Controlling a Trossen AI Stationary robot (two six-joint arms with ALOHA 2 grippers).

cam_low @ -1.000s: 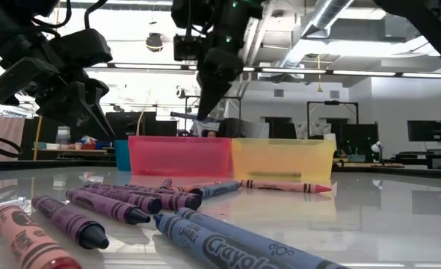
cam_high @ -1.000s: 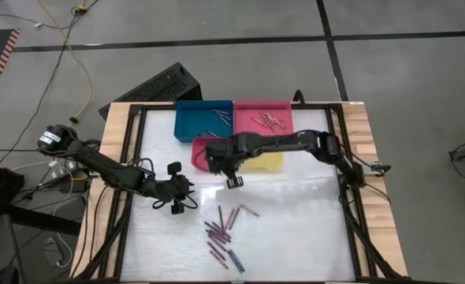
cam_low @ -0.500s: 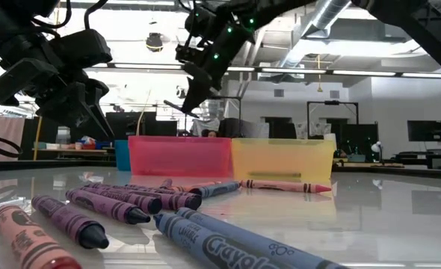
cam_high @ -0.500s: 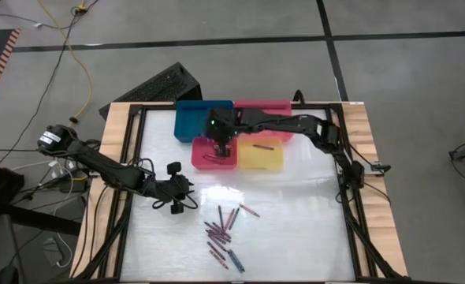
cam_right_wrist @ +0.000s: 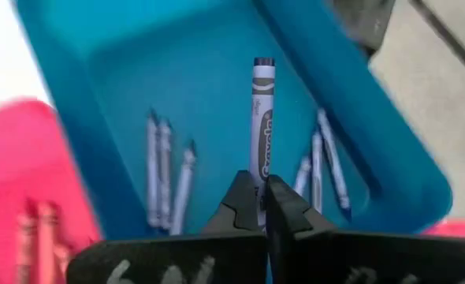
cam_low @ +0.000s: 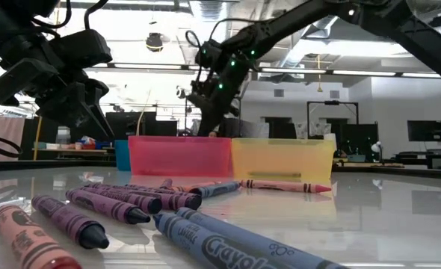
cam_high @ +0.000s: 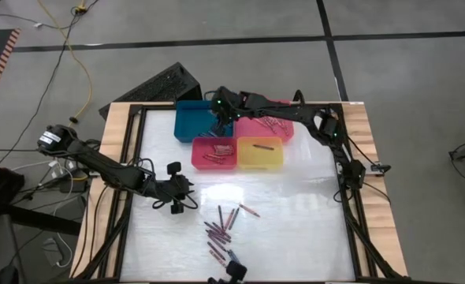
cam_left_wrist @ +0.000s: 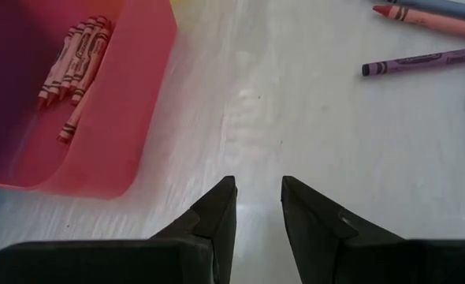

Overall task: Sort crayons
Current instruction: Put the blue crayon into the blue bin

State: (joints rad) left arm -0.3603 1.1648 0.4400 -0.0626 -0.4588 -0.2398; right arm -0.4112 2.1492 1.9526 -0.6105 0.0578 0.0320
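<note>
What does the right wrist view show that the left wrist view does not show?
Only the right wrist view shows the blue tray with loose blue crayons inside, and the right gripper shut on a blue crayon above it. Only the left wrist view shows the left gripper empty over the bare table, near a purple crayon and a red crayon. Both show a red tray holding crayons.

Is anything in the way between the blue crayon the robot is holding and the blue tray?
No. The right gripper holds the blue crayon right over the blue tray, with only open air between them and a few blue crayons already lying inside.
</note>
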